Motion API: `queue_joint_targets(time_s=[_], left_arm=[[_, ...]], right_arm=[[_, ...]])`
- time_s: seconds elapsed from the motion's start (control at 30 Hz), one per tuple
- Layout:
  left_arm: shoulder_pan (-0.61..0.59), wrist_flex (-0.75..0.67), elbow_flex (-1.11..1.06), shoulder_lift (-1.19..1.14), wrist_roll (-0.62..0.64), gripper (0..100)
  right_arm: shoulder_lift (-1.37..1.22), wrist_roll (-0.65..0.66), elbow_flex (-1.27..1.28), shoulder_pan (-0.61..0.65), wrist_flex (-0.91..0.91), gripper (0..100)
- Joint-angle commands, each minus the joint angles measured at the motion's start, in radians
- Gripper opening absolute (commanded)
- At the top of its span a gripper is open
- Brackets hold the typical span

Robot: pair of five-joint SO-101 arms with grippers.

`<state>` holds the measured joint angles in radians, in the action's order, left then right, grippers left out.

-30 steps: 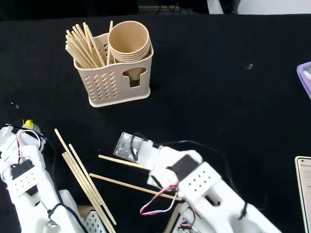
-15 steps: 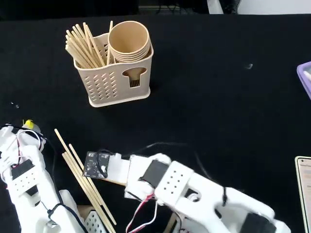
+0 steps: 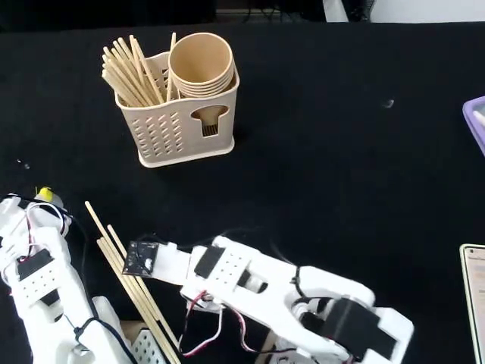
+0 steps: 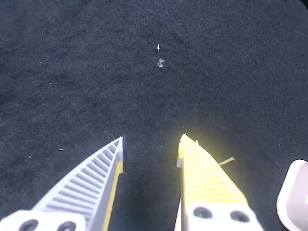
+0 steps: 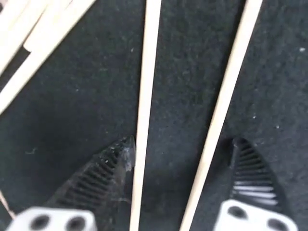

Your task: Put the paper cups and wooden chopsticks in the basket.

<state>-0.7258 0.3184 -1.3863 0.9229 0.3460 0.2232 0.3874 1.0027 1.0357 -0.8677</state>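
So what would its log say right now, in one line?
right gripper: open, straddling two loose chopsticks | left gripper: open, above table | basket: holds paper cups, bundled chopsticks

In the upper left of the high view the basket (image 3: 182,129) stands on the table (image 3: 341,167), with paper cups (image 3: 201,64) in its right compartment and chopsticks (image 3: 130,72) in its left. Loose chopsticks (image 3: 135,288) lie lower left; 2 single chopsticks (image 5: 147,72) lie between the right gripper (image 5: 183,144) fingers (image 5: 108,168).

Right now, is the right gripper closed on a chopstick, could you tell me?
No, the right gripper is open, with two chopsticks lying loose on the table between its fingers.
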Motion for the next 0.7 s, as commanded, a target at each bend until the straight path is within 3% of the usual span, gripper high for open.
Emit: queue_joint_targets(time_s=[0.0,0.1,0.33,0.57,0.67], left_arm=[[0.010,-0.017,0.030,0.009,-0.012,19],[0.010,-0.017,0.030,0.009,-0.012,19],[0.008,-0.017,0.030,0.009,-0.012,19],[0.008,-0.017,0.030,0.009,-0.012,19],[0.008,-0.017,0.031,0.009,-0.012,19]], right_arm=[[-0.062,-0.006,-0.059,-0.032,-0.006,16.0],[-0.065,-0.003,-0.081,-0.106,-0.006,0.5],[-0.064,0.049,-0.110,-0.304,-0.012,1.0],[-0.071,0.055,-0.113,-0.321,-0.011,1.4],[-0.073,0.051,-0.105,-0.322,-0.011,7.6]])
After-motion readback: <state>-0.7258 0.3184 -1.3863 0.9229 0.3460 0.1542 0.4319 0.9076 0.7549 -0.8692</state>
